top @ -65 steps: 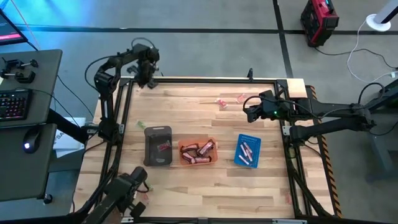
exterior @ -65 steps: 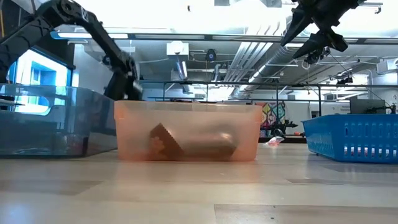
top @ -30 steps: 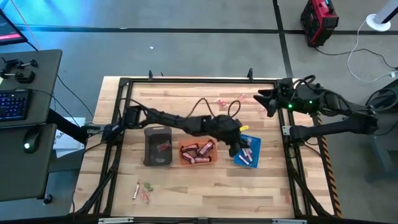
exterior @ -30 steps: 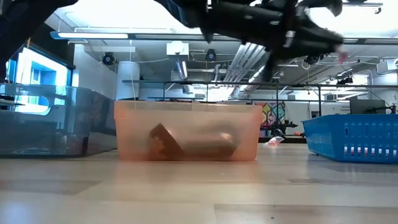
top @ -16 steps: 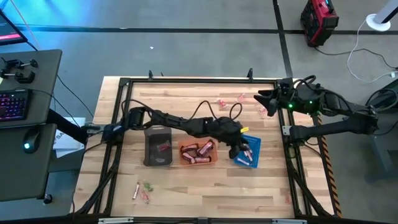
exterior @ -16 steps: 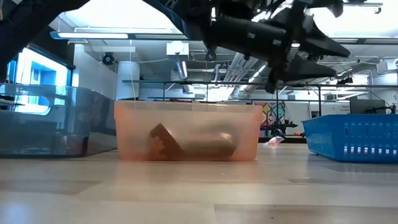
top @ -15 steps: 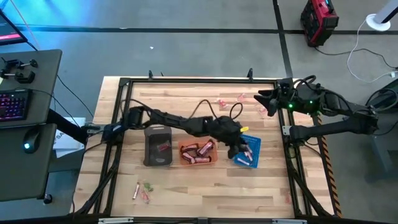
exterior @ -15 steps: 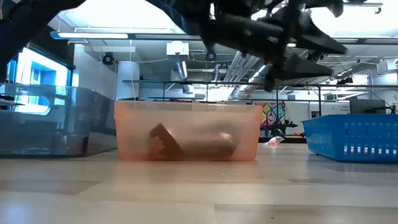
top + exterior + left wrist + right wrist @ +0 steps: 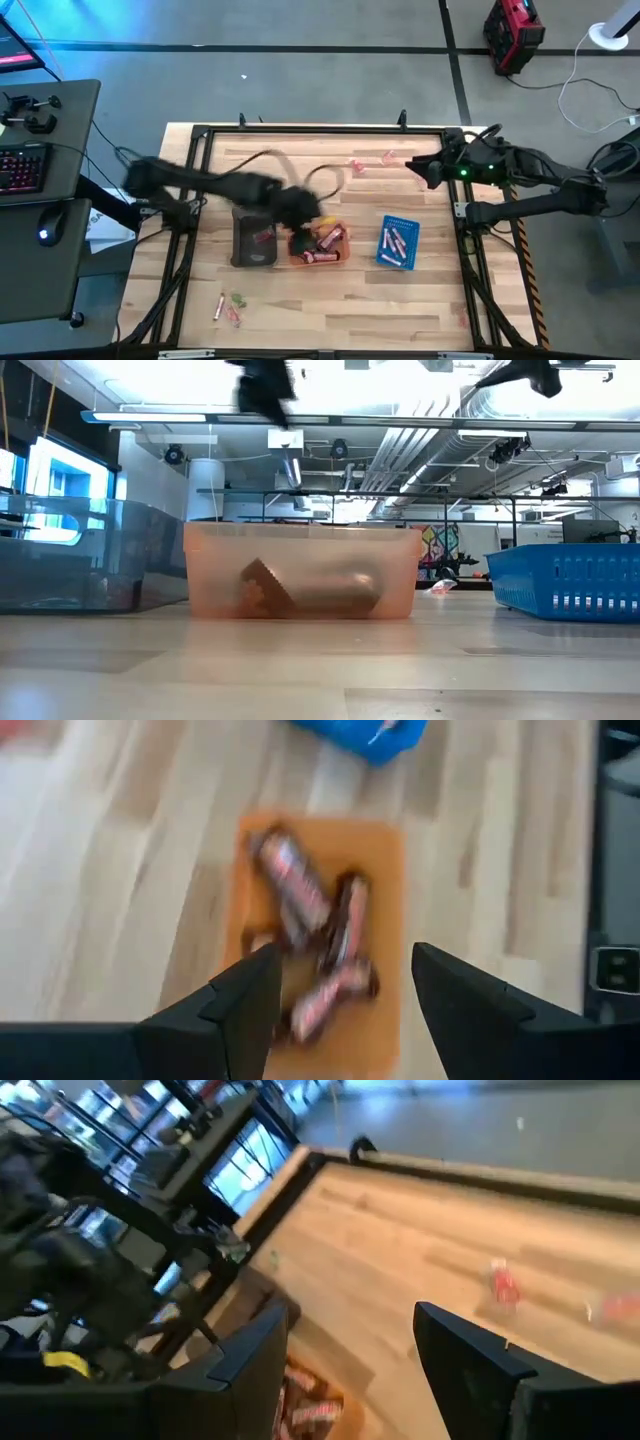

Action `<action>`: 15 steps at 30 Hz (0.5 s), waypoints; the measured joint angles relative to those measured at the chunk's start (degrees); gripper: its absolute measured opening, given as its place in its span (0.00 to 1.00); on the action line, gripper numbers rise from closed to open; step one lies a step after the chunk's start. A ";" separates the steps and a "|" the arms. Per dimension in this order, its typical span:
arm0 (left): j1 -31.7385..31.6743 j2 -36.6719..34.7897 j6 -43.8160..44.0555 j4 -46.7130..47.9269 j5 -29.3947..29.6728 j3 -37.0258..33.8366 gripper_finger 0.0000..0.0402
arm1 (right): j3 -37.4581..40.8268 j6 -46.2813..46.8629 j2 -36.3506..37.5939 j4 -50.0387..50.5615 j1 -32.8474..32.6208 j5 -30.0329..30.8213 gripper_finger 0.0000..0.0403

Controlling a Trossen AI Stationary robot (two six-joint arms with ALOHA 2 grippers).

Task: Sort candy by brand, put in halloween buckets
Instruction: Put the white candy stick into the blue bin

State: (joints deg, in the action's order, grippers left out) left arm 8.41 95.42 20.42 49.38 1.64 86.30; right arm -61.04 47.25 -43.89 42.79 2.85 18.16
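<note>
Three buckets stand in a row at mid-table: dark grey [image 9: 254, 235], translucent orange [image 9: 318, 243] holding several reddish-brown bars [image 9: 300, 890], and blue [image 9: 398, 243] holding several small pink pieces. My left gripper [image 9: 300, 238] is blurred above the orange bucket's left part; its wrist view shows it open and empty [image 9: 345, 955]. My right gripper [image 9: 413, 168] hangs open and empty [image 9: 350, 1315] near the far right corner, beside loose pink candies [image 9: 357, 165] lying on the table. More loose candies [image 9: 230, 305] lie near the front left.
The table has a raised dark frame [image 9: 320, 128] round its edge. In the low view the orange bucket [image 9: 300, 572] stands in the middle, with the grey one [image 9: 90, 555] and the blue one [image 9: 570, 580] to either side. Bare wood lies in front of the buckets.
My left arm has swung fast from above the blue bucket toward the table's left, and its gripper is now over the orange bucket. The buckets and loose candies have stayed where they were.
</note>
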 joint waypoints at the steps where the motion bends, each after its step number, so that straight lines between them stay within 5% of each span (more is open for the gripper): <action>1: 2.21 -3.08 3.69 0.03 2.77 -3.51 0.54 | 0.00 1.19 -0.27 0.79 0.00 -0.54 0.52; 4: 8.90 -11.72 17.46 0.69 5.67 -12.98 0.54 | 0.00 4.56 -1.28 3.01 0.00 -2.06 0.52; 8: 18.05 -20.52 40.31 0.99 1.88 -23.40 0.54 | 0.02 6.76 -3.04 4.91 0.00 -3.08 0.52; 15: 34.18 -22.41 73.51 4.09 -7.96 -33.61 0.54 | 0.02 2.94 -5.93 5.32 0.00 -4.97 0.52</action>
State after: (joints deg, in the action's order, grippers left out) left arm 42.59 73.01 93.93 53.47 -6.32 52.69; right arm -61.01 50.20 -49.82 48.12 2.85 13.19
